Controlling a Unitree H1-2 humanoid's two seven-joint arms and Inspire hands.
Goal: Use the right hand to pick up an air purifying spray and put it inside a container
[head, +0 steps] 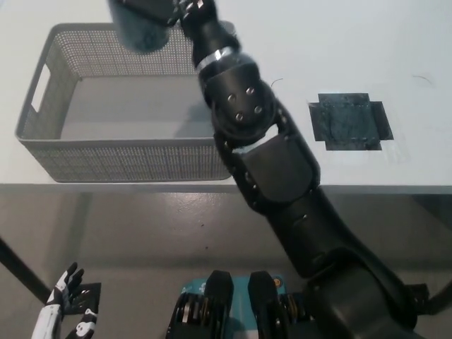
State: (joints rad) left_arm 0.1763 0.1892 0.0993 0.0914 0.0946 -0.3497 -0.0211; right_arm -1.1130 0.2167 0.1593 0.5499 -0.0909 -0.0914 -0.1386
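Note:
The grey spray bottle (140, 32) shows only by its base at the top edge of the head view, above the far side of the grey mesh basket (49, 152). My black right hand (173, 10) is shut on it, largely cut off by the top edge. The right arm (265, 155) stretches diagonally from bottom right across the basket's right wall. My white left hand (60, 307) rests low at the bottom left, below the table, fingers apart.
A dark square mat (349, 121) lies bare on the white table (395, 63) to the right of the arm. The table's front edge (381, 187) runs across the middle, with grey floor below it.

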